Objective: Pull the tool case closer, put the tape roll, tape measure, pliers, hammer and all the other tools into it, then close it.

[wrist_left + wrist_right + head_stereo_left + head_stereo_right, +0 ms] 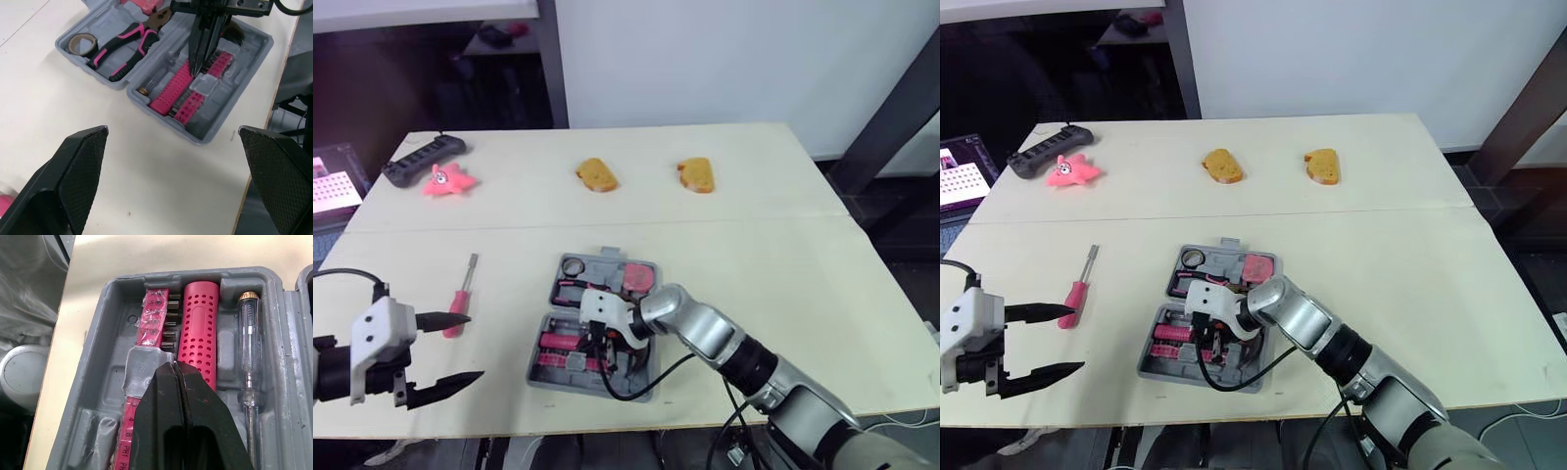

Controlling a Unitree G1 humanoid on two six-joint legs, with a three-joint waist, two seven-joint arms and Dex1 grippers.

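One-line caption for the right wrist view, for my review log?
Shut right tool low inside the open tool case, beside the pink perforated handle and bit strip.

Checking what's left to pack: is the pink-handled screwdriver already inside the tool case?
No, the screwdriver lies on the table, outside the open tool case on its left side.

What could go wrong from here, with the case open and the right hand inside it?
1. The right hand, shut, has its tips among the bits and the pink handle in the case; lifting out carelessly could knock them loose or drag the case.
2. The screwdriver lies on the table outside the case, beside the open left hand; closing the case now would leave it behind.
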